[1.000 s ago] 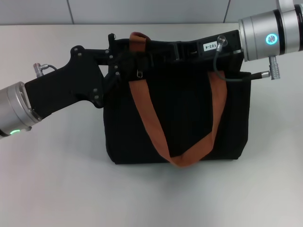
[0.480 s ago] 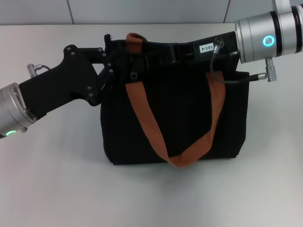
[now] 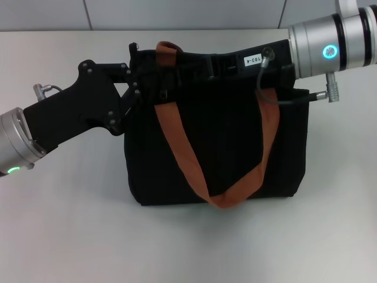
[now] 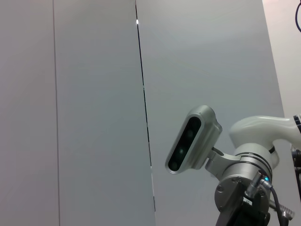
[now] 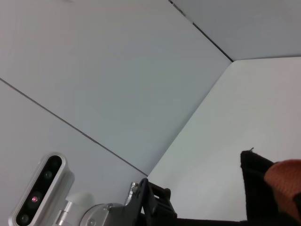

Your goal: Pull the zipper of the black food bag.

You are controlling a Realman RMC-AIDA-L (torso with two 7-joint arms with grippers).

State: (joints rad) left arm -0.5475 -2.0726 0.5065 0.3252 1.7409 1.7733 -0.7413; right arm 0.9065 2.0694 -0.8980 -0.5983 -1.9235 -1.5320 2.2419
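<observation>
The black food bag [image 3: 224, 147] lies in the middle of the white table in the head view, with its rust-orange handles [image 3: 182, 147] draped over its front. The small silver zipper [image 3: 163, 94] pull sits on the top zip line near the bag's upper left corner. My left gripper [image 3: 154, 88] reaches in from the left and is shut on the bag's corner there. My right gripper [image 3: 200, 63] reaches in from the right and lies along the bag's top edge, black against black fabric. A corner of the bag [image 5: 254, 165] and a handle [image 5: 284, 176] show in the right wrist view.
The white table [image 3: 70, 224] extends around the bag on all sides, and a grey panelled wall stands behind it. A grey cable [image 3: 277, 97] from my right wrist loops over the bag's upper right. The left wrist view shows only the wall and my right arm with its wrist camera [image 4: 193, 139].
My left gripper has barely moved and is still shut on the bag's upper left corner. My right gripper has shifted slightly left.
</observation>
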